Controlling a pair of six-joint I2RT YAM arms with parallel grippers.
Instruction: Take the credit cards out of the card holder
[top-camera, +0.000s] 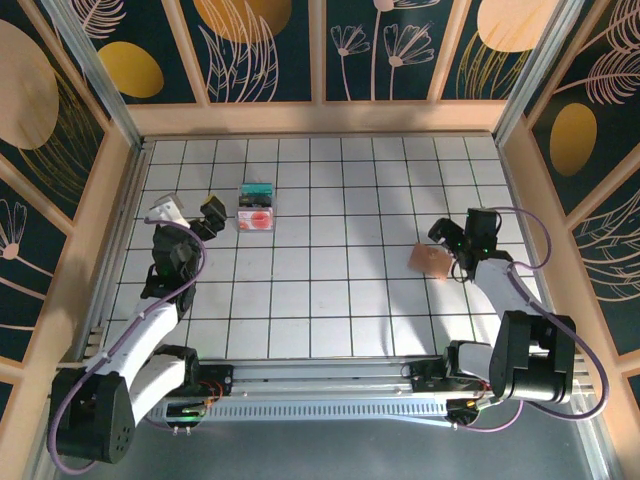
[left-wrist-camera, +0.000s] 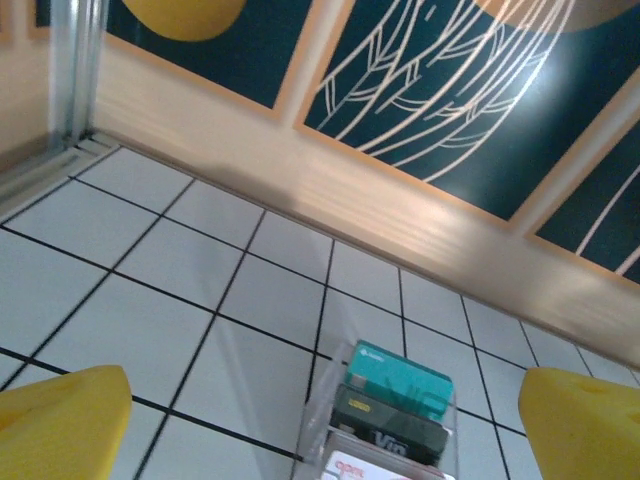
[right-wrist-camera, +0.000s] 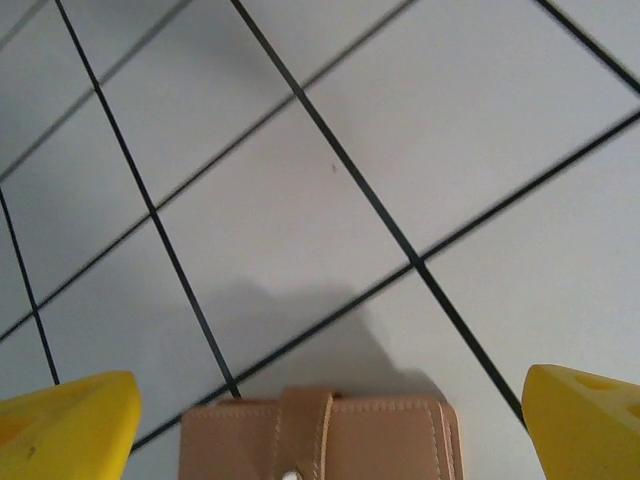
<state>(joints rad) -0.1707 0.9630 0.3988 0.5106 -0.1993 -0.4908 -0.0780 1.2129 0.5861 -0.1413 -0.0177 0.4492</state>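
**Tan holder (top-camera: 430, 260) strapped shut, nothing gripped**

Starting at the left, my left gripper (left-wrist-camera: 320, 410) stands fully spread and has hold of nothing. It hangs just left of the cards (top-camera: 257, 207), which sit left of centre on the table (top-camera: 350, 300). They lie overlapped in what looks like a clear tray (left-wrist-camera: 316, 440). The teal card (left-wrist-camera: 398, 378) is farthest, a dark one comes next, and a white-and-red one is nearest. The row runs near to far, and each card's long side lies left to right.

Well apart, on the right at mid-depth, lies the holder. My right gripper (right-wrist-camera: 330, 395) hovers just above it, its jaws as wide as they go and empty. The holder's far edge runs across between my fingers, and a strap (right-wrist-camera: 303, 425) with a snap (right-wrist-camera: 290, 474) folds over that edge. The wrist view cuts off its near part. From above it looks almost square and is turned a little off the tile lines, so I cannot name its long axis with confidence.

I judge that the step in hand is the approach to the holder. It is closed, so I cannot tell whether any cards are left inside. The next move calls for lowering my right gripper to pin or grip the holder, then freeing the strap. My left gripper would probably have to come across to help.
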